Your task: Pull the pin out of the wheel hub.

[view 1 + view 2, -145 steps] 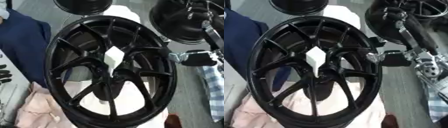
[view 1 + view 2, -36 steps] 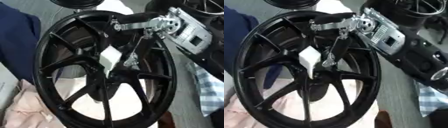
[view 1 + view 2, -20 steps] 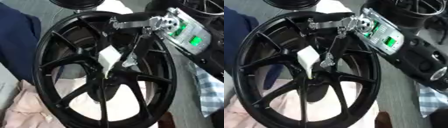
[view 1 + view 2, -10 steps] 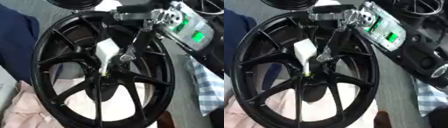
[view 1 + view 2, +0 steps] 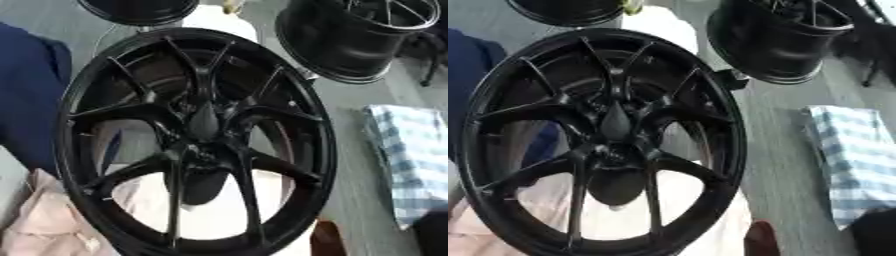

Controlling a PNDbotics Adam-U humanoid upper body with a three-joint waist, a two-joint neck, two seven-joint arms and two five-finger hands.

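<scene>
Left eye view: black wheel hub [image 5: 197, 140] fills centre and left of frame, standing tilted, spokes meeting at a dark centre [image 5: 203, 125]; no pin can be made out there. Neither robot hand shows in either view, so their state cannot be told. Second black wheel [image 5: 363, 37] at upper right, a third [image 5: 140, 9] at the top edge. Blue checked cloth [image 5: 407, 160] at right edge. Dark blue fabric [image 5: 31, 95] at left, pale pink cloth [image 5: 44, 222] lower left.
</scene>
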